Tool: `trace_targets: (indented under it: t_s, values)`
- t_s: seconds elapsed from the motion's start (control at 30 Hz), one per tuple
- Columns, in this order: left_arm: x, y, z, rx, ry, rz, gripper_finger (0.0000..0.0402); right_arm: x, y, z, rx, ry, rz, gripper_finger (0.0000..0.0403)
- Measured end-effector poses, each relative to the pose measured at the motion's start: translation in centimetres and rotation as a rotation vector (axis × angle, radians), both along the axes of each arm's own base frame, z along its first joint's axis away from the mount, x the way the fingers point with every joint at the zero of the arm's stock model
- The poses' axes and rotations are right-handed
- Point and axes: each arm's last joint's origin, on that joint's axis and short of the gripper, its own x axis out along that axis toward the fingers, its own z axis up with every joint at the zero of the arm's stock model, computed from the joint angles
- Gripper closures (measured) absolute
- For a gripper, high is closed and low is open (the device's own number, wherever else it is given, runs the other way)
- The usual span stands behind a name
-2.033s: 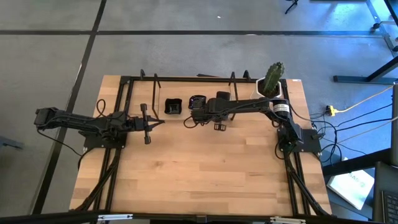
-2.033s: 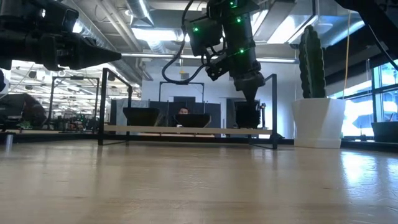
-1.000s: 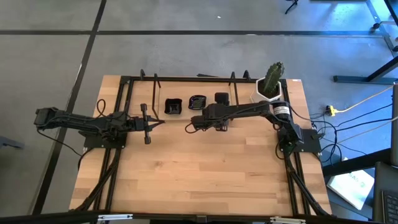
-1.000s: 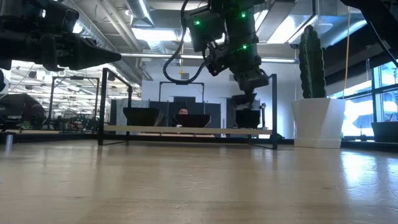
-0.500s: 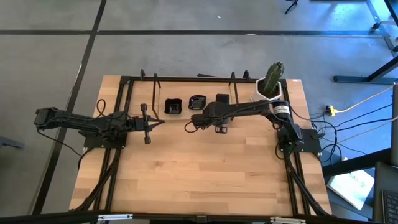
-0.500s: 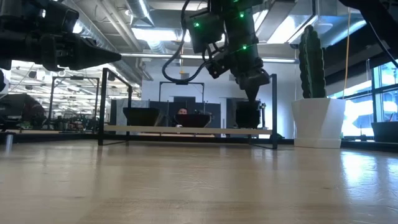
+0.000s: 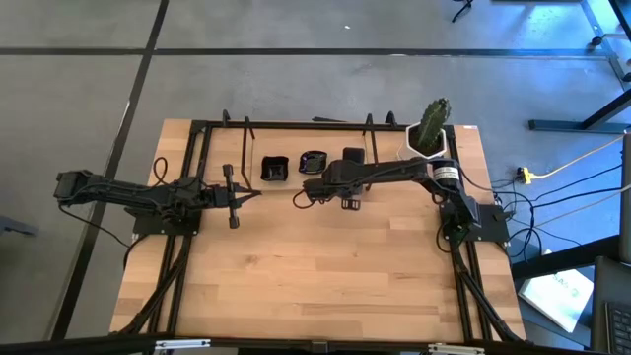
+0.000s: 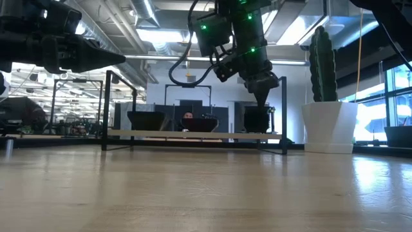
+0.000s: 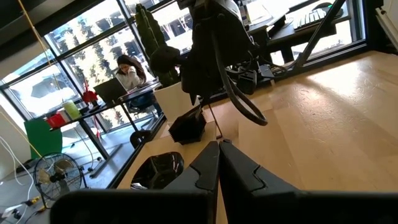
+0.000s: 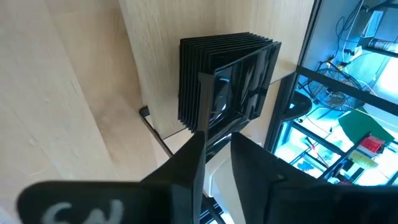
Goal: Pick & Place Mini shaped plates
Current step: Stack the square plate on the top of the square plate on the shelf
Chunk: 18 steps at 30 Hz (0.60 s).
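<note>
Mini shaped plates stand in three black stacks along the far rail: a square stack (image 7: pixel 352 155) (image 10: pixel 227 81), a rounded one (image 7: pixel 314 161) and another (image 7: pixel 273 168). My right gripper (image 7: pixel 349 171) (image 8: pixel 262 99) slants down over the square stack, fingers open (image 10: pixel 216 148), tips at the near rim of the glossy top plate (image 10: pixel 231 84), which lies slightly askew in the stack. My left gripper (image 7: pixel 237 194) (image 9: pixel 218 152) is shut and holds nothing, level above the table's left part. My right gripper's open fingers (image 10: pixel 193 155) stand at the near rim of the square stack's top plate (image 10: pixel 208 127), coming from above and slanting toward the far edge. Whether they touch it, I cannot tell. The plate rests on the stack.
A white pot with a green cactus (image 7: pixel 431 136) (image 8: pixel 329 125) stands at the far right corner. A black frame rail (image 7: pixel 296 125) runs along the far edge behind the stacks. A cable loop (image 7: pixel 301 197) hangs off the right arm. The near half of the wooden table (image 7: pixel 315 286) is bare.
My right gripper, which held a dark plate a little above the square stack, has tipped slightly and opened. The plate now lies on top of the stack.
</note>
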Motion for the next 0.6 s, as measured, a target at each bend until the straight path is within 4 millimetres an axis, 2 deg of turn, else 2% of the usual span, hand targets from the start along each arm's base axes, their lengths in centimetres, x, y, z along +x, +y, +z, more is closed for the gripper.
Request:
trace_targets:
  t_s: [0.17, 0.37, 0.6]
  values:
    - [0.00, 0.00, -0.01, 0.000, 0.001, 0.000, 0.0396, -0.01, -0.03, 0.02, -0.009, 0.000, 0.000, 0.0334]
    - [0.00, 0.00, -0.02, 0.000, 0.001, 0.000, 0.0395, -0.01, 0.09, 0.02, -0.008, 0.004, 0.006, 0.0395]
    - [0.00, 0.00, -0.01, 0.000, 0.000, 0.000, 0.0396, -0.06, 0.10, 0.11, -0.058, 0.010, 0.013, 0.0399]
